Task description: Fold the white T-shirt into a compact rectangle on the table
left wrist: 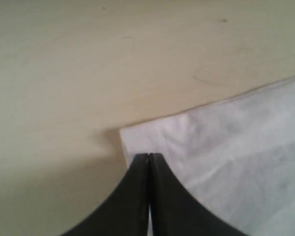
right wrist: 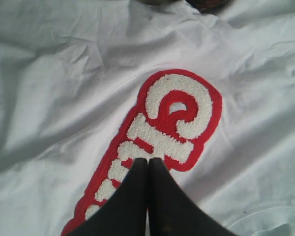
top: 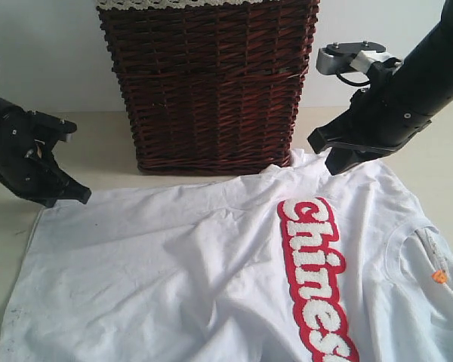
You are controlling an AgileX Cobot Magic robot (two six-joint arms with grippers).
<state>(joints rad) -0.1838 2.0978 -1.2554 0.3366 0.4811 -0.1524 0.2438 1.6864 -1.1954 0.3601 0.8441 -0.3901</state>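
1. Shirt place: white T-shirt (top: 174,264) flat on the table (top: 98,143), near side.
2. Long way lying across: hem at 9 o'clock, collar and orange tag (top: 439,277) at 3 o'clock.
3. Pinched closed and empty: left gripper (top: 77,194) by the hem corner at 9 o'clock, right gripper (top: 334,156) over the far edge at 2 o'clock.
4. Likely best: open both wide, grab the far edge, pull evenly toward 6 o'clock.
5. Farthest back, at 12 o'clock: wicker basket (top: 211,90).
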